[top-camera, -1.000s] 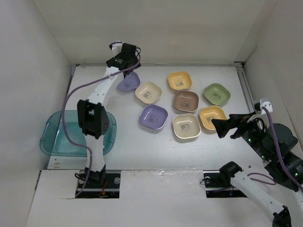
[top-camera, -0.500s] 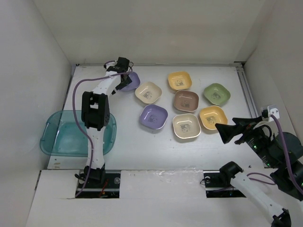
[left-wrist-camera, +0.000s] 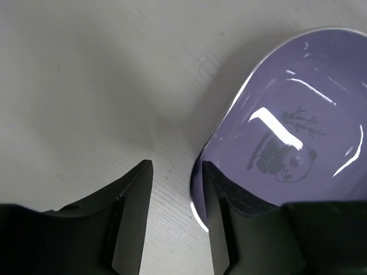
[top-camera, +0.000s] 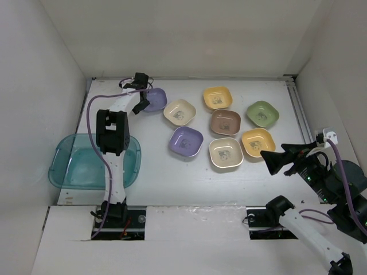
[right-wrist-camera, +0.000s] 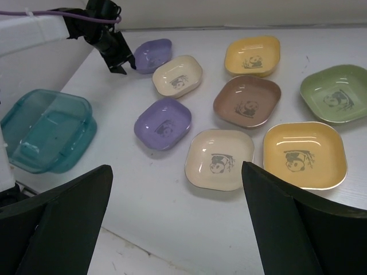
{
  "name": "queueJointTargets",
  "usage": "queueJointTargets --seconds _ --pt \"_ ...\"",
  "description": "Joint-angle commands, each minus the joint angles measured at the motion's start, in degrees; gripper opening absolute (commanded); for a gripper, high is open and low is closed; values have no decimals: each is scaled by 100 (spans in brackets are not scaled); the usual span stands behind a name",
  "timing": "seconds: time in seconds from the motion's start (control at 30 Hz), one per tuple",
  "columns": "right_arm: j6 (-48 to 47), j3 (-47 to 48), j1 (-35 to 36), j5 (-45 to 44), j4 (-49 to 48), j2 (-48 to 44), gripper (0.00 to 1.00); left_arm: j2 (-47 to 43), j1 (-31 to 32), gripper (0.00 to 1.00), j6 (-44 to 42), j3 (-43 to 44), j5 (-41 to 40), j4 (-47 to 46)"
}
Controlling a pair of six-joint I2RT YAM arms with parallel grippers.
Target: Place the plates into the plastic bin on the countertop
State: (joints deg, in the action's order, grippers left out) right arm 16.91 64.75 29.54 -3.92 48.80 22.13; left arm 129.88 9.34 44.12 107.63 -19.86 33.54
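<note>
Several small rounded-square plates with panda prints lie on the white countertop (top-camera: 172, 172). The far-left purple plate (top-camera: 156, 98) (left-wrist-camera: 292, 132) (right-wrist-camera: 152, 54) has my left gripper (top-camera: 140, 101) (left-wrist-camera: 176, 166) (right-wrist-camera: 122, 64) at its left rim. One finger (left-wrist-camera: 221, 212) is inside the dish. The other finger (left-wrist-camera: 129, 217) is outside over the table, with a gap still between it and the rim. My right gripper (top-camera: 269, 158) (right-wrist-camera: 176, 167) hangs wide open above the near right, holding nothing. The teal plastic bin (top-camera: 63, 154) (right-wrist-camera: 46, 129) sits at the left edge.
The other plates: cream (top-camera: 179, 112), yellow (top-camera: 218, 97), brown (top-camera: 225, 121), green (top-camera: 262, 113), purple (top-camera: 186, 141), cream (top-camera: 225, 153) and yellow (top-camera: 257, 141). White walls border the counter. The left arm's upright link (top-camera: 112, 137) stands over the bin's right side.
My left gripper has come down to the far-left purple plate and its jaws have narrowed around the rim. The right gripper shifted slightly right, then stayed open.
</note>
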Motion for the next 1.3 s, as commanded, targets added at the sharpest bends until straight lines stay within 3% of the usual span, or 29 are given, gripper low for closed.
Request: queueJointTargets --seconds 0.0,0.07,0.1,0.13,0.27,0.4,0.53,0.63,0.8,0.9,1.07,1.2,1.27 --pt "41 20 -1 85 7 -16 100 150 -196 35 10 213 -36 37" --pt "41 20 -1 85 7 -16 100 274 -327 25 9 267 17 39" --pt "41 20 -1 85 7 -16 100 274 -328 1 9 328 17 100" --pt "41 20 -1 85 7 -16 100 274 -398 0 87 328 17 152" --pt "41 20 -1 85 7 -16 100 -278 -548 0 140 39 -36 -22" --pt "41 -42 -1 85 -46 -16 100 -1611 -627 0 -52 -243 -123 -331" --pt "41 -103 -1 242 -169 -16 100 -2657 -627 0 9 -304 -413 196" --pt "41 -103 -1 374 -230 37 100 -3535 -680 0 106 -856 -537 548" --pt "-12 -103 -1 488 -230 -16 100 -5286 -680 0 158 -3119 -484 294" --pt "-134 -103 -1 603 -230 -16 100 -6122 -680 0 158 -3835 -625 521" --pt "-188 -103 -1 753 -230 -68 100 -7151 -680 0 210 -4566 -572 1039" --pt "-188 -156 -1 928 -353 -121 100 -7793 -601 0 886 -4936 -826 1672" --pt "-188 -208 -1 981 -353 -121 100 -8109 -530 1 1429 -4770 -1335 2023"
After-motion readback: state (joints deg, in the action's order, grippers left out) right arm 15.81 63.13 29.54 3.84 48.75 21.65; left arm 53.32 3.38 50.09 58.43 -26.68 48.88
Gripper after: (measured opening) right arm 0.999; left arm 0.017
